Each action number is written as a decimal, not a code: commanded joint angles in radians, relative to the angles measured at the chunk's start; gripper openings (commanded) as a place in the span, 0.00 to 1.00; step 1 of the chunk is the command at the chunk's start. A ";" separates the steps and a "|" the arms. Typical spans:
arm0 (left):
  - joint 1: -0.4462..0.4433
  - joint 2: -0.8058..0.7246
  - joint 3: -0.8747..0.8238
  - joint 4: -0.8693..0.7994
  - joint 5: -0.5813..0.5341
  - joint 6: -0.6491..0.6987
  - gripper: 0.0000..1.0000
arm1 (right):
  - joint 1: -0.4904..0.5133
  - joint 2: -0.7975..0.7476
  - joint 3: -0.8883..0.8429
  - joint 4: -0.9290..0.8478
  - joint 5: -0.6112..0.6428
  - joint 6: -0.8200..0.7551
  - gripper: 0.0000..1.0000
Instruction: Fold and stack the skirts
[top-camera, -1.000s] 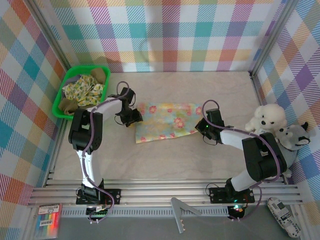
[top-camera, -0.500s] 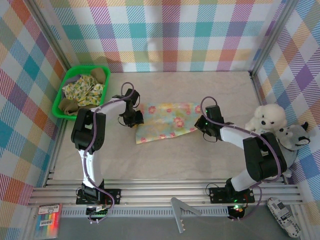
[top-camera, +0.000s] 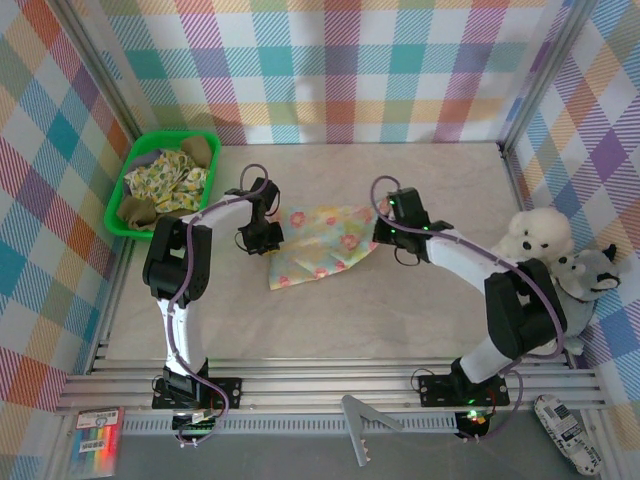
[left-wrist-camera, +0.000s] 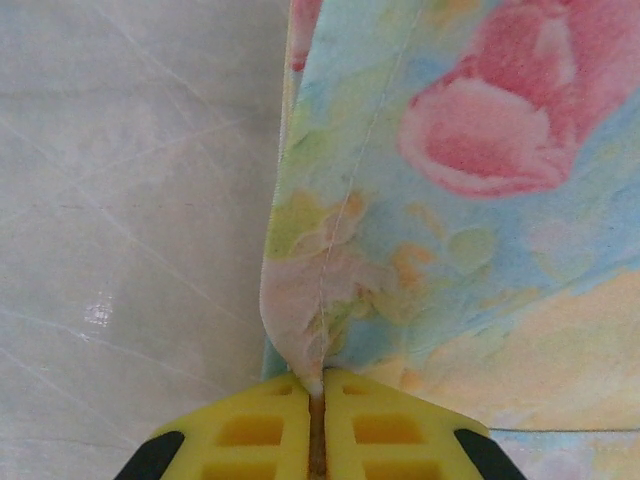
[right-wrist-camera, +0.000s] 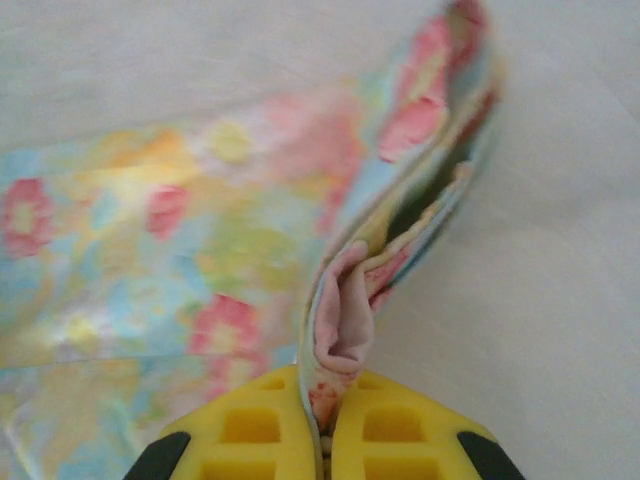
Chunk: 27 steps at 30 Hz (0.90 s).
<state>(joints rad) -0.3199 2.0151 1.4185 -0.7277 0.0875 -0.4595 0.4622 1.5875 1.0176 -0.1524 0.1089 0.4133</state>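
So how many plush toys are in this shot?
2. The white plush toy sits at the table's right edge; the grey plush toy lies against it, further right and nearer. None looks hidden.

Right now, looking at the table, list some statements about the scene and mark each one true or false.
1. The left end effector is shut on an edge of the floral skirt. True.
2. The right end effector hangs open, holding nothing. False: it is shut on the skirt's opposite edge.
3. The green basket is empty. False: it holds crumpled cloth.
4. A white plush toy and a grey plush toy sit by the table's right edge. True.
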 joint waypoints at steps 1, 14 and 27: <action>0.006 0.051 -0.005 -0.030 0.004 -0.016 0.09 | 0.102 0.084 0.131 -0.093 0.053 -0.276 0.00; 0.049 0.021 -0.040 -0.004 0.062 -0.024 0.11 | 0.443 0.509 0.565 -0.323 0.167 -0.689 0.00; 0.065 0.007 -0.073 0.031 0.111 -0.037 0.14 | 0.444 0.462 0.557 -0.268 -0.023 -0.587 0.00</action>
<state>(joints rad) -0.2626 2.0071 1.3842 -0.6876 0.2176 -0.4824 0.9039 2.1063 1.5528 -0.4377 0.1616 -0.2096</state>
